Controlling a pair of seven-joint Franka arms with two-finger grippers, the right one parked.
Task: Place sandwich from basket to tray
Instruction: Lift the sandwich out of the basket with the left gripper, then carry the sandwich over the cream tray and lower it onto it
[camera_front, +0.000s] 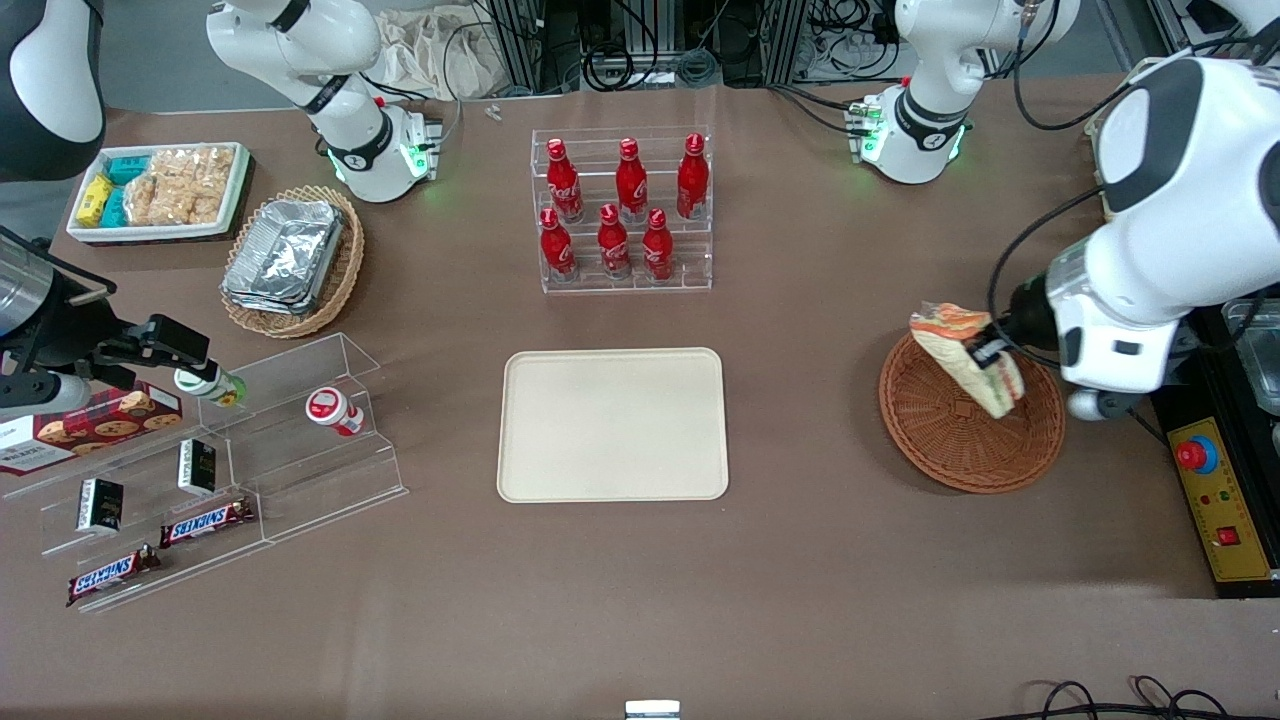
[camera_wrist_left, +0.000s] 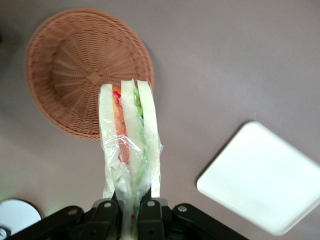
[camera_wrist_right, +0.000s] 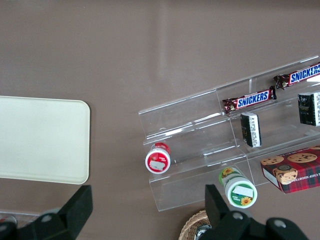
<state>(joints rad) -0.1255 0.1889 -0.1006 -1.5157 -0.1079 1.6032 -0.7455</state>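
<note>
The cream tray (camera_wrist_right: 42, 139) is lying flat on the brown tabletop (camera_wrist_right: 150, 45). Beside it a clear stepped rack (camera_wrist_right: 220, 145) is holding two Snickers bars (camera_wrist_right: 250, 100), two small dark packets (camera_wrist_right: 251, 129), a red-capped bottle (camera_wrist_right: 158, 159), a green-capped bottle (camera_wrist_right: 239, 190) and a box of cookies (camera_wrist_right: 292, 169).

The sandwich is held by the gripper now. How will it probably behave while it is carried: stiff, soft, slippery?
The sandwich, pinched at one end by the gripper above the basket, is probably soft: its layers hang loosely. Its clear wrap looks smooth, so it may slip. It seems light, since a narrow pinch holds it.
</note>
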